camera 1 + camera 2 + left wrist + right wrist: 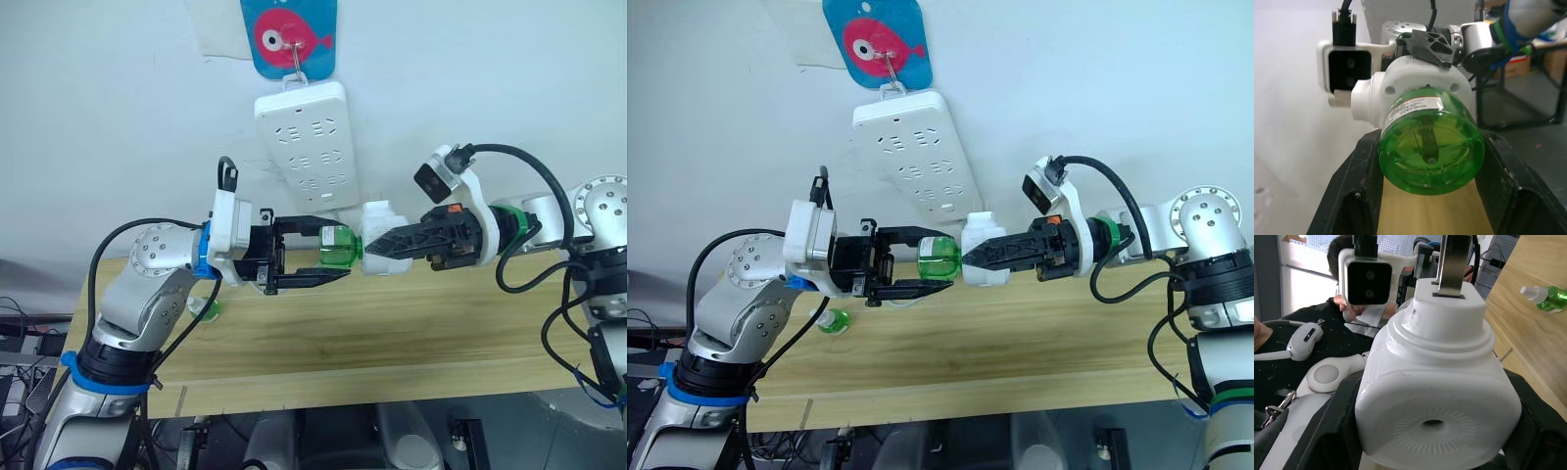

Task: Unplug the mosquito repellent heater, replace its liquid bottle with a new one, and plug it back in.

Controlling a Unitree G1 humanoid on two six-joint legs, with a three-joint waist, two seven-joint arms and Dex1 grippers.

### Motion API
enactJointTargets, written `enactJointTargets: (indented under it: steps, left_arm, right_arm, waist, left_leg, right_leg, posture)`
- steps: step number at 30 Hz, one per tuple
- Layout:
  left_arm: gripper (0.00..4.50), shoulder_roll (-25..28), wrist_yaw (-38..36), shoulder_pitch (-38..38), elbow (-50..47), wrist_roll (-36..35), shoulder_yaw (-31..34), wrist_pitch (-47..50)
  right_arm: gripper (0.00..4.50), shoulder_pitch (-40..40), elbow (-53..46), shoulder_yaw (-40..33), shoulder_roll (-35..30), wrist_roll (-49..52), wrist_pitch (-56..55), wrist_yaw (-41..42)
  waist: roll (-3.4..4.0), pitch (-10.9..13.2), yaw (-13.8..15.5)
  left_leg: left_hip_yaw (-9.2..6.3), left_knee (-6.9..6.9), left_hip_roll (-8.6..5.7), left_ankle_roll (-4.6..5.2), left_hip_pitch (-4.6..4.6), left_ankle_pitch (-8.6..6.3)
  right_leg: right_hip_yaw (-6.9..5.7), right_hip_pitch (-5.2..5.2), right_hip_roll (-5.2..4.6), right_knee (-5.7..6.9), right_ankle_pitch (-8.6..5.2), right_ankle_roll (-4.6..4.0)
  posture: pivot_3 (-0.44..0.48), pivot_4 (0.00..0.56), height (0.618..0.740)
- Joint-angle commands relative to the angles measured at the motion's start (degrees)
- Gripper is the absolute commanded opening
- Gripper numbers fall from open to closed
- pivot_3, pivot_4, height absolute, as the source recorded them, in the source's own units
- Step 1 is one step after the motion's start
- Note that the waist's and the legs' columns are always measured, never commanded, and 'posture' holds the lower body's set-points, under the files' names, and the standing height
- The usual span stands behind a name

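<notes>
two grippers on one assembly below power strip [309, 147]: right gripper [377, 247] pinching mosquito repellent heater [384, 238], left gripper [333, 259] clamping its green bottle [336, 247]. second bottle [831, 320] on table [411, 333].

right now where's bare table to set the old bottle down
The wooden table is bare under the right hand and on toward the robot's right end, and along the front edge. The robot's left end is taken: a second green bottle lies there. Mid-air between the hands is crowded by the heater and its green bottle.

Glossy white plastic heater [1435, 396], wood table [392, 333]
</notes>
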Motion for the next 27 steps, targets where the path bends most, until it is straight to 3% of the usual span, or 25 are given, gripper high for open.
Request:
enactJointTargets:
  steps: [1,6,18,27]
  left_arm:
    - [2.23,0.33,4.71,-1.76,-4.15,-7.00,5.40,6.96]
    - [2.23,0.76,7.15,-1.87,-5.91,-11.72,7.84,15.00]
    - [2.23,3.63,21.80,-1.70,-6.07,-32.64,14.04,38.25]
    - [2.23,6.27,25.22,-1.30,-4.63,-40.60,15.62,45.21]
  right_arm:
    - [3.20,1.29,-4.32,2.67,-0.97,0.19,1.32,0.06]
    - [3.20,1.36,-4.72,3.04,-1.44,0.19,0.88,0.50]
    - [3.20,0.88,-4.81,3.52,-1.54,0.19,0.46,0.81]
    - [3.20,0.99,-5.88,4.06,-2.14,0.19,0.30,2.08]
  waist:
    - [0.00,0.00,0.03]
    - [0.00,0.00,0.02]
    - [-0.01,0.01,0.10]
    - [-0.02,0.01,0.16]
  left_leg:
    - [-0.01,0.00,0.00,0.02,0.00,-0.01]
    - [-0.01,0.00,0.02,0.03,0.00,-0.02]
    - [0.00,0.00,0.01,0.02,0.01,-0.01]
    - [0.01,0.00,0.00,0.01,0.01,0.00]
  right_leg:
    - [0.00,0.00,0.00,0.00,0.00,0.00]
    - [0.00,0.00,0.01,0.01,0.00,0.00]
    - [0.00,-0.01,0.08,0.00,0.00,0.00]
    - [0.02,-0.03,0.18,0.01,0.00,0.00]
  posture:
    - [-0.161,0.318,0.740]
    - [-0.160,0.318,0.740]
    - [-0.158,0.326,0.740]
    - [-0.157,0.327,0.740]
